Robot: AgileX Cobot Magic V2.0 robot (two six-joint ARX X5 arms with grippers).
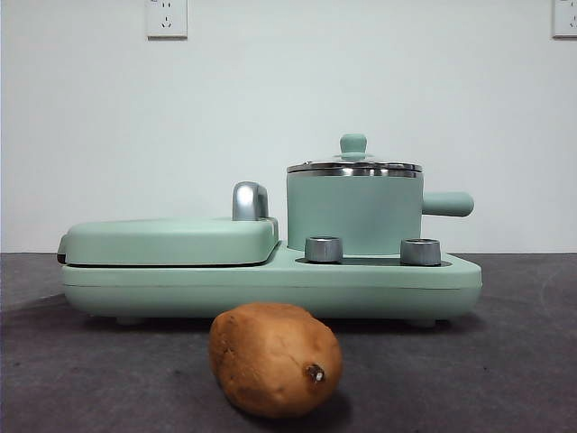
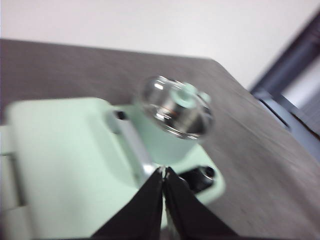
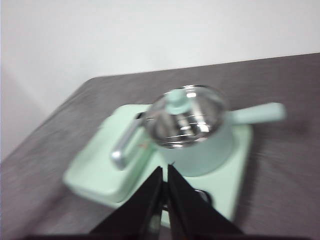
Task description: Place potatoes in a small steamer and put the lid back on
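1. Right, the potato (image 1: 275, 359) lies on the dark table (image 1: 523, 361), just in front of the mint-green cooker base (image 1: 270, 284).
2. The lid (image 1: 353, 166) sits on the small steamer (image 1: 354, 212), on the base beside the griddle cover (image 1: 171, 240).
3. Left gripper (image 2: 164, 171) hangs above the cooker, jaws pressed together, empty.
4. Right gripper (image 3: 165, 170) likewise: jaws together, holding nothing.

Setting reads as a test bench or lab staged with kitchen goods, not a home kitchen; bare white wall (image 1: 288, 108) with two plain power sockets (image 1: 167, 17); dark grey surface (image 1: 523, 361) holding only a mint-green countertop cooker (image 1: 270, 284) and a potato; no cupboards or other furnishing in view.
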